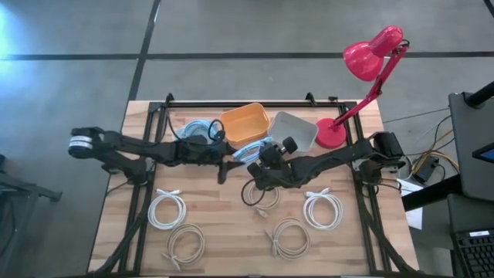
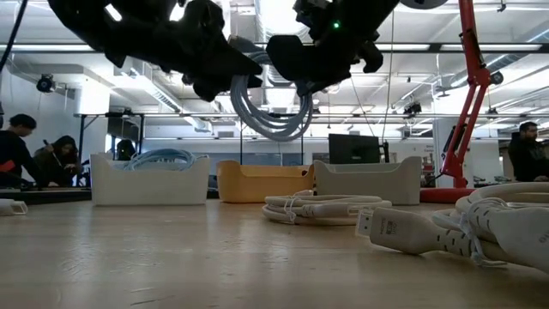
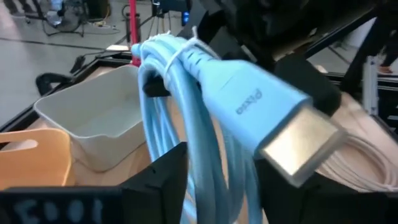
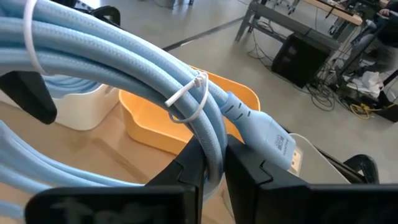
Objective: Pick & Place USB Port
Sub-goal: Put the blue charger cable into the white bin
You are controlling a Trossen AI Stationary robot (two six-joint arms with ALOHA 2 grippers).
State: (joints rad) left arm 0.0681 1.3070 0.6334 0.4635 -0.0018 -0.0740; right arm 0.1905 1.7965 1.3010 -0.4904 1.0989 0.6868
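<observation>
A light-blue USB cable, coiled and tied with white ties (image 1: 248,150), hangs in the air between both grippers above the table's middle. It also shows in the low view (image 2: 276,116). My left gripper (image 1: 225,163) comes from the table's left and is closing on the coil. My right gripper (image 1: 257,165) comes from the right and is shut on the same coil. The cable's metal plug (image 3: 292,149) sticks out free, close to the left wrist camera. My left gripper has the coil's bundled strands (image 3: 214,186) between its two part-open fingers (image 3: 163,177), several strands together. The coil is lifted clear of the table and loops down below the fingers. My right gripper pinches the bundle (image 4: 211,146) between its two fingers (image 4: 186,163), just beside a white tie and close to the plug's moulded end (image 4: 261,134). The fingers lie across the strands. The coil is clear of the table.
At the table's far side stand a white bin with more blue cables (image 1: 197,130), an orange bin (image 1: 245,123) and a grey bin (image 1: 294,130). A pink lamp (image 1: 363,77) stands at the far right. Several white cable coils (image 1: 167,208) (image 1: 323,208) lie on the near half.
</observation>
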